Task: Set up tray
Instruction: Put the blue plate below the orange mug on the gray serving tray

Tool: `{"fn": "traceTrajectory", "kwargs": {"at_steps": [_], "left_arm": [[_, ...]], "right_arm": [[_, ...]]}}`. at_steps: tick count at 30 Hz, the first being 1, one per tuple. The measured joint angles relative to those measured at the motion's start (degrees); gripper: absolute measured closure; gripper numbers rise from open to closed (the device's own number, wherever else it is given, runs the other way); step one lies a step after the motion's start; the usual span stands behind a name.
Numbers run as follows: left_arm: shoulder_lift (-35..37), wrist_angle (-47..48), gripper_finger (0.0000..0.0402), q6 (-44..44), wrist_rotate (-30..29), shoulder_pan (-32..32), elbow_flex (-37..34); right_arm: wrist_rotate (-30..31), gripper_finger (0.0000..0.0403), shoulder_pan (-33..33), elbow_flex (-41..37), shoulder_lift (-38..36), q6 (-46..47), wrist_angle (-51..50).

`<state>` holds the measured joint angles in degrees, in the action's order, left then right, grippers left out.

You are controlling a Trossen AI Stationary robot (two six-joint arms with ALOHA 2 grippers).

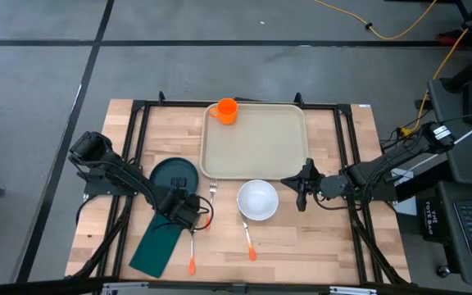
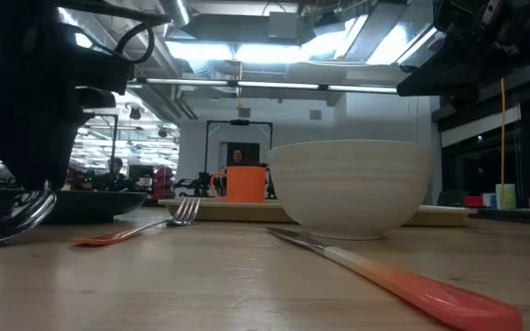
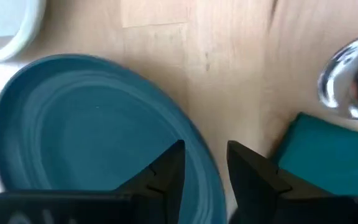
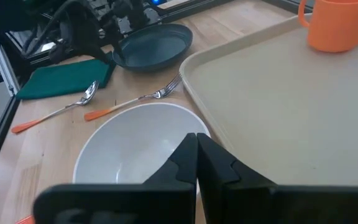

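Note:
The beige tray (image 1: 256,143) lies at the table's far middle with an orange cup (image 1: 226,111) standing in its far left corner. A teal plate (image 1: 174,174) rests flat on the wood left of the tray. My left gripper (image 3: 207,158) is open and points down at the plate's near right rim, with one finger over the plate (image 3: 86,130) and the other just outside it. A white bowl (image 1: 257,200) stands near the tray's near edge. My right gripper (image 1: 301,197) hovers shut to the right of the bowl, clear of its rim (image 4: 166,109).
A green napkin (image 1: 156,246) lies at the near left, with a spoon (image 1: 192,250) beside it. A fork (image 1: 212,190) lies between plate and bowl. A knife (image 1: 248,238) lies on the near side of the bowl. Black frame rails run along the table's sides.

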<state>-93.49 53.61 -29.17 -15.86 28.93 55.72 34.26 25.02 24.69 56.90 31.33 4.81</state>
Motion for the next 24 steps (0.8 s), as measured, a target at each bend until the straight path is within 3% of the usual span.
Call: {"fn": "traceTrajectory", "kwargs": {"at_steps": [15,24], "left_arm": [[0.00,-0.01,0.0288,-1.76,-2.39,-0.02,-1.12],[-0.07,-5.57,0.0288,-4.26,-1.08,-0.02,-5.90]], "right_arm": [[0.00,0.0397,-0.01,0.00,0.00,1.18,0.01],[0.04,0.0397,0.00,0.00,0.00,1.18,0.01]]}}
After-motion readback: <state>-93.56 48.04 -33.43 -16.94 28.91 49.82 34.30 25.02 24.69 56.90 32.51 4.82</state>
